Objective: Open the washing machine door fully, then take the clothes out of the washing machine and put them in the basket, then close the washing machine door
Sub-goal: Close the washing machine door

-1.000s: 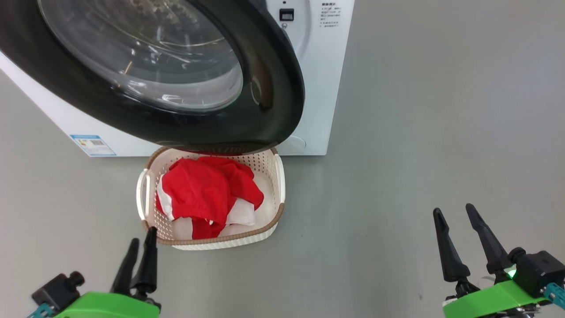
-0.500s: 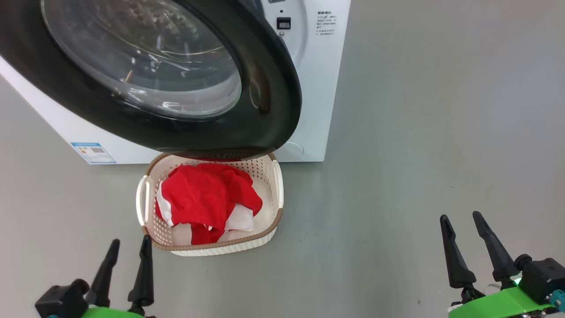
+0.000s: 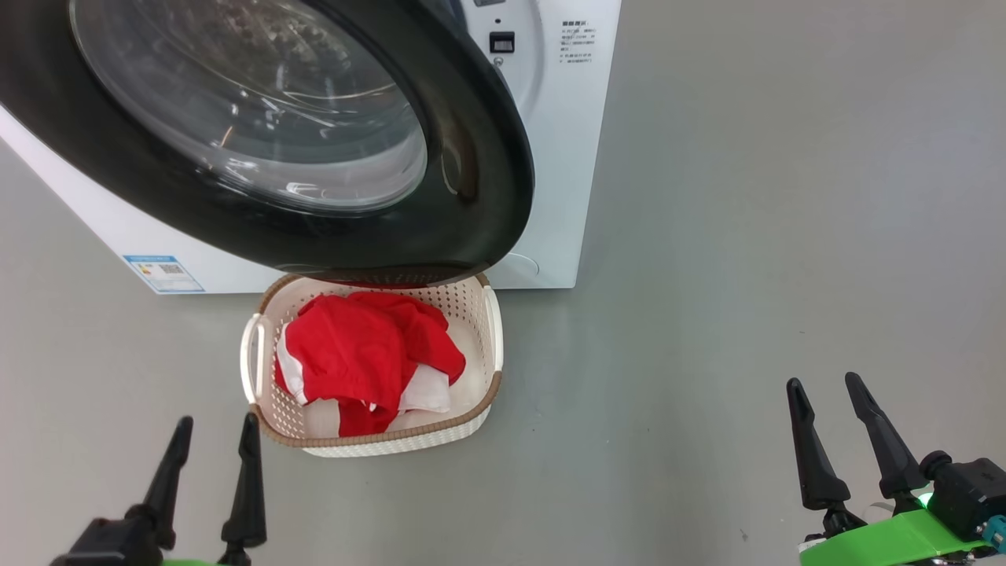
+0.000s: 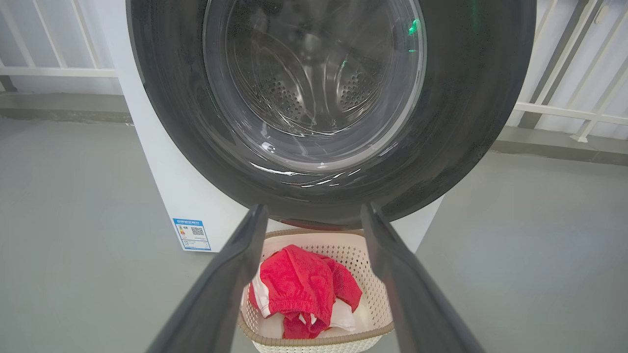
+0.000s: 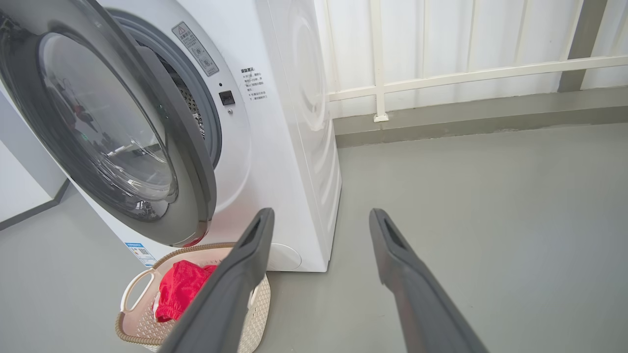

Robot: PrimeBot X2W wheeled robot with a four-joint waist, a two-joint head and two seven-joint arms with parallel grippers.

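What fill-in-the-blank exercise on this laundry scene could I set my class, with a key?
1. The red clothes lie in the ____.
2. The washing machine door, with its black rim, stands ____.
3. The basket stands on the grey ____ in front of the washing machine.
4. With jaws open, the left gripper and the right gripper hold ____.
Missing words: basket; open; floor; nothing.
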